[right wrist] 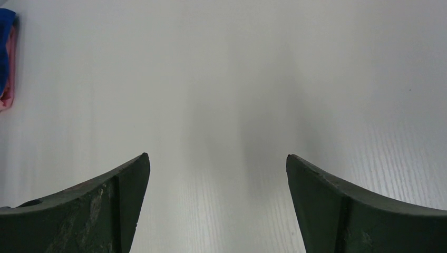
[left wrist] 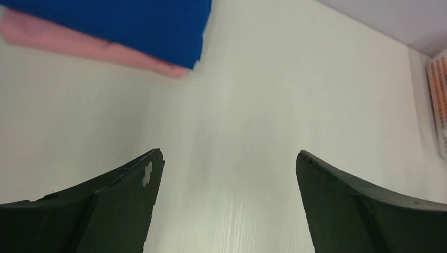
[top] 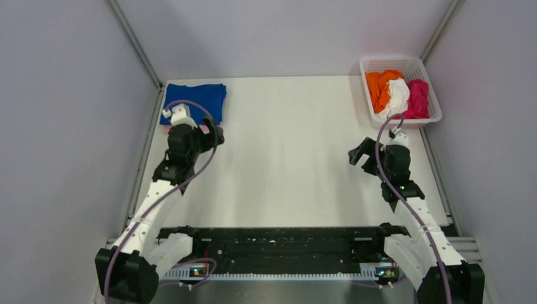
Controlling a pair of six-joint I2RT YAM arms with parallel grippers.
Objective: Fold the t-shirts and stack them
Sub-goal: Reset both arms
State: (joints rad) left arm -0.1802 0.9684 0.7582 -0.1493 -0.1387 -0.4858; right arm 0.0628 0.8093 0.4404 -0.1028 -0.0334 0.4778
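A folded royal-blue t-shirt lies at the far left of the table on top of a folded light pink t-shirt, whose edge shows beneath it. Both show in the left wrist view, blue over pink. Orange, white and magenta t-shirts lie crumpled in the white basket at the far right. My left gripper is open and empty just near of the stack. My right gripper is open and empty over bare table, near of the basket.
Grey walls enclose the table on the left, back and right. A black rail runs along the near edge between the arm bases. The basket edge shows at the right of the left wrist view.
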